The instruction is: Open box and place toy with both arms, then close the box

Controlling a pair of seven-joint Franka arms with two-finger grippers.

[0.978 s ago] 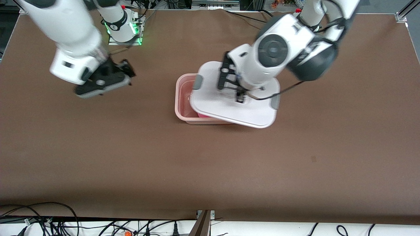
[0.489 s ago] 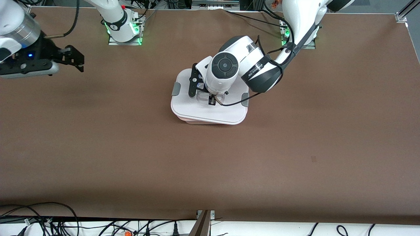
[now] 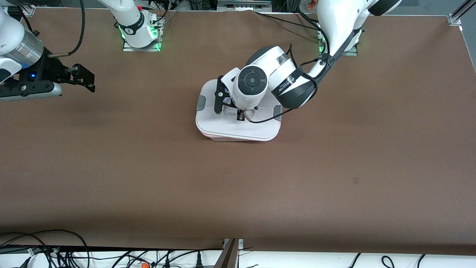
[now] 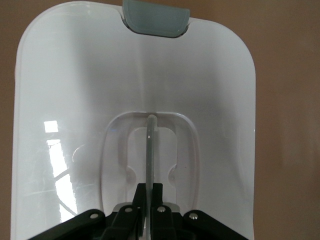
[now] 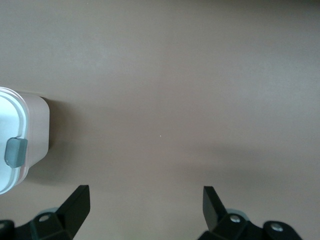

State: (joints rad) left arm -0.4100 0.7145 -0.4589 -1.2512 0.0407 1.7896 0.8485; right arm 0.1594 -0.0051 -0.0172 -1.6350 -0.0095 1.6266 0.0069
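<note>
We find the left gripper (image 3: 240, 113) down on the lid (image 3: 238, 128) of the box (image 3: 223, 138), its two black fingers (image 4: 156, 192) clenched on the thin clear handle (image 4: 149, 150) that stands up on edge in the lid's recess (image 4: 115, 165). In the left wrist view the handle runs as a narrow translucent blade straight out from between the finger pads, and the recess around it is an arched, glossy clear pocket sunk into the lid.

The lid is smooth white plastic, a rounded rectangle that catches bright window reflections. A grey clip (image 4: 156, 19) sits at the middle of one short edge; in the front view we see one grey clip (image 3: 201, 103) at the right arm's end of the lid and another (image 3: 277, 111) at the left arm's end. The lid lies over the box, and only a thin pinkish rim of the box shows under the lid's edge nearest the front camera. The left arm's white wrist and its black cable (image 3: 260, 120) hang over the lid's middle and hide part of it. We cannot see the toy; the lid covers the inside of the box.

The right gripper (image 3: 83, 76) hovers over bare table (image 3: 148, 167) toward the right arm's end, well apart from the box, its fingers (image 5: 77, 205) spread wide with nothing between them. The right arm waits there. From its wrist view we see the box's translucent side wall (image 5: 37, 132) and one grey clip (image 5: 15, 151). The table is covered in a matte brown sheet.
</note>
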